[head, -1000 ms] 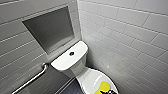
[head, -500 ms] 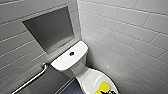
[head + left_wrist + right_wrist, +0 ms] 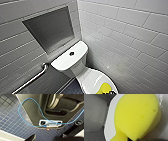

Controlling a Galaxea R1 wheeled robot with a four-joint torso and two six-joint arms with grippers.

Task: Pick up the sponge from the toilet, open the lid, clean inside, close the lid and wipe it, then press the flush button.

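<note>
Glossy white ceramic on the toilet (image 3: pixel 75 62). The lid (image 3: pixel 91 80), at five o'clock of the cistern, is smooth and catches bright glints. The sponge (image 3: pixel 136 115) is matt yellow foam with a few small pits. Glazed pale wall tiles (image 3: pixel 125 37), soft sheen. The niche (image 3: pixel 51 28) at eleven o'clock is flat matt grey. Polished metal grab rail (image 3: pixel 32 78) at eight o'clock. Dark blue floor tiles (image 3: pixel 11 121), faint sheen. Smooth blue plastic-sheathed cable (image 3: pixel 25 101).
</note>
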